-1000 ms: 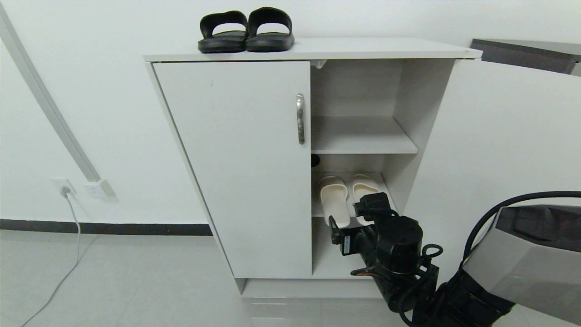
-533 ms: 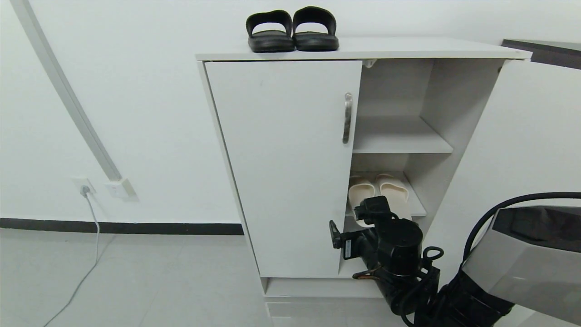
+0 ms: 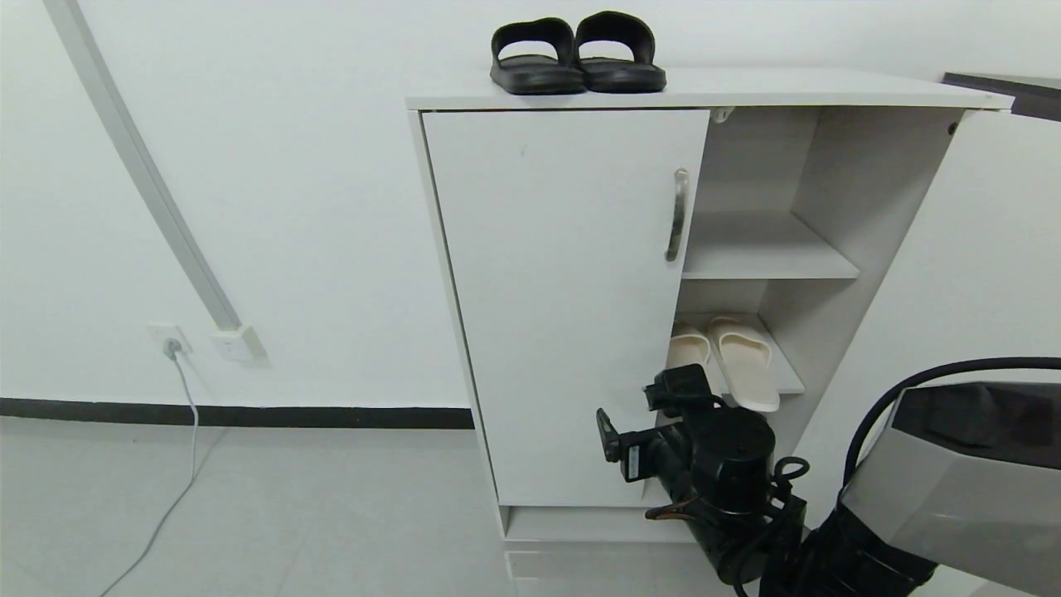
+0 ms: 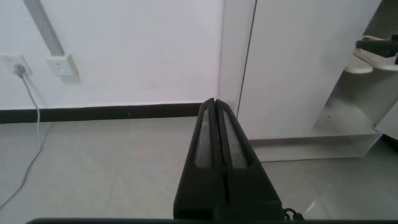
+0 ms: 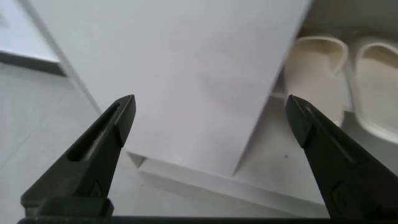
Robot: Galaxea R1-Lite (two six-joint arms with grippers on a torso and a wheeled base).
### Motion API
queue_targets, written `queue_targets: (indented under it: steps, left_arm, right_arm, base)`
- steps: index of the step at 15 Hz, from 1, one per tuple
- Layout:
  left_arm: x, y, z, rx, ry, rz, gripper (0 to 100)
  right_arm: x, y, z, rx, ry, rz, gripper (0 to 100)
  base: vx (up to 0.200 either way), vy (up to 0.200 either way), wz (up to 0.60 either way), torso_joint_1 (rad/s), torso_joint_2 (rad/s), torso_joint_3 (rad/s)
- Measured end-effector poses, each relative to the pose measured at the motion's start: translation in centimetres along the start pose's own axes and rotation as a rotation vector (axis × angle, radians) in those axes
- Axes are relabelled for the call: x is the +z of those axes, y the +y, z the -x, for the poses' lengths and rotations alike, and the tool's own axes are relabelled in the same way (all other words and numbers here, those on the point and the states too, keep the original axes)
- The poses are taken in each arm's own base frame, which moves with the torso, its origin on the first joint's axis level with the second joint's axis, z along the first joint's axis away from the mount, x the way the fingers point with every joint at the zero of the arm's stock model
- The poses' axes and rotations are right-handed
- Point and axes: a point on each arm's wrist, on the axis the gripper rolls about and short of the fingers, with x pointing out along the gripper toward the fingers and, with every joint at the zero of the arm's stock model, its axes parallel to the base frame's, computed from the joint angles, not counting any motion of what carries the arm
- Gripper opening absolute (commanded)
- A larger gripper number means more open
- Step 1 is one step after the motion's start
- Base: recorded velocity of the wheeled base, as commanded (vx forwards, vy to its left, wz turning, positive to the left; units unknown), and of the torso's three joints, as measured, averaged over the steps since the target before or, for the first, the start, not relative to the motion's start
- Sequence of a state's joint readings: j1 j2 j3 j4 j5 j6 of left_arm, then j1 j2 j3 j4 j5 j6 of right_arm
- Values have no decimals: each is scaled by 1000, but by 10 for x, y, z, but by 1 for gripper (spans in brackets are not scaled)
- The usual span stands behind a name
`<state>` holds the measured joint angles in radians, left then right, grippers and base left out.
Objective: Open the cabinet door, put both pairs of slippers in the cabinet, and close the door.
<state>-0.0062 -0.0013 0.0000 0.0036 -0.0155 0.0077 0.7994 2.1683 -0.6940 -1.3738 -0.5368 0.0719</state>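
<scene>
I'm holding my right gripper (image 5: 210, 102) wide open, empty, near the white pair (image 3: 746, 361) in the cabinet (image 3: 829, 87); the black pair (image 3: 578, 54) is sitting on top, so I'm planning a high, level pinch

Entryway-like corner of a home or a staged living space. Toward 3 o'clock in the head view, white shoe cabinet (image 3: 564, 290) with shelves, black slippers (image 3: 578, 56) on top at 12 o'clock, cream slippers (image 3: 746, 361) on a lower shelf. Behind, bare white wall (image 3: 290, 207) with dark skirting (image 3: 232, 412) above a pale glossy floor (image 3: 290, 514). At 8 o'clock, socket (image 3: 169, 339) with plugged grey cable (image 3: 178, 464), beside a slanting surface conduit (image 3: 141, 166).
</scene>
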Motion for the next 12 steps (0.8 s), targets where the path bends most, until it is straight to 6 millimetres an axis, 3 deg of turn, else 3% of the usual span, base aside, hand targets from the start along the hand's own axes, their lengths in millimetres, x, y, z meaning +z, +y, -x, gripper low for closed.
queue_targets:
  steps: [12]
  left_arm:
    - [0,0,0,0,0,0,0]
  right_arm:
    - [-6,0,6,59,-4,63,100]
  base:
    - [0,0,0,0,0,0]
